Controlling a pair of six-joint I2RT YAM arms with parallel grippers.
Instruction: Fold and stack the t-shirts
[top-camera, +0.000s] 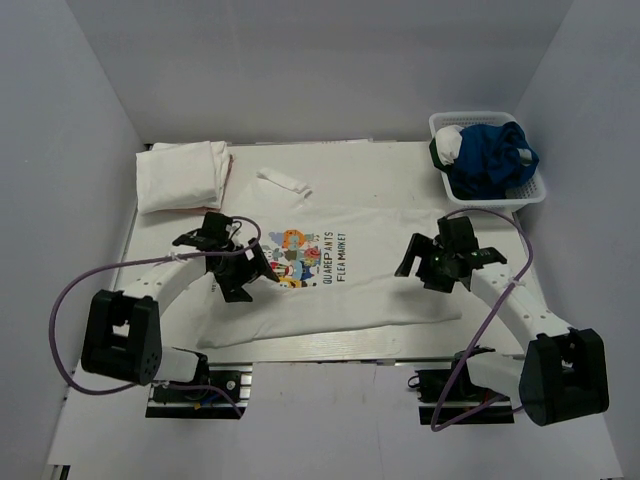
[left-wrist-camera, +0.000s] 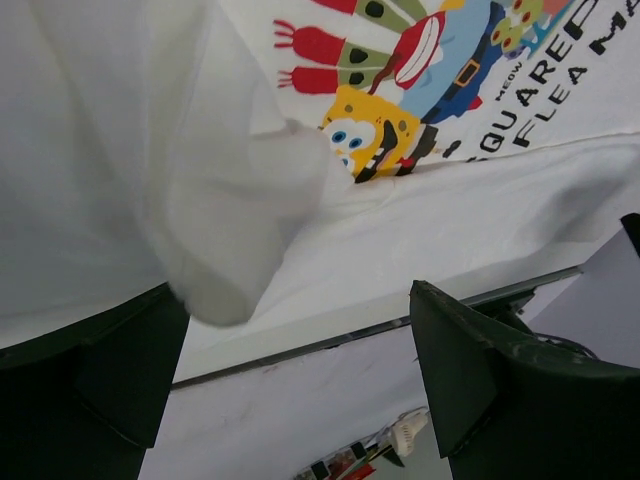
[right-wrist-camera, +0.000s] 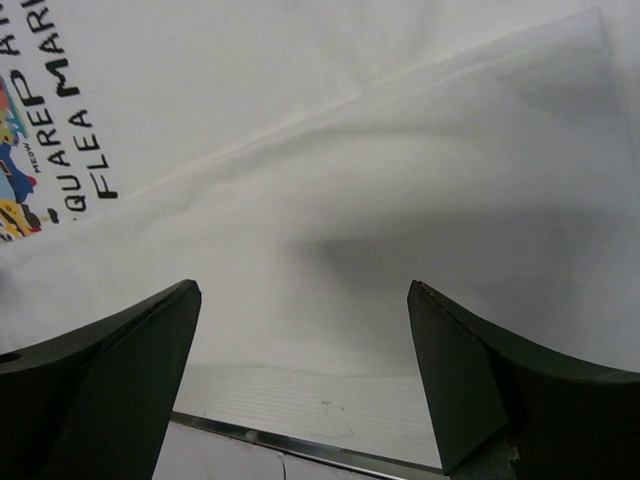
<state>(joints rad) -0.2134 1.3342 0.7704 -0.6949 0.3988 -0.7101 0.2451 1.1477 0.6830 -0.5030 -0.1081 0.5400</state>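
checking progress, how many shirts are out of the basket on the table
2: the printed t-shirt spread flat mid-table, and a folded white pile at the far left corner, which may hold more than one. More clothes sit bunched in the basket, uncounted.

L arm (top-camera: 172, 273) & R arm (top-camera: 512, 300) both low, wrists angled inward, jaws wide apart
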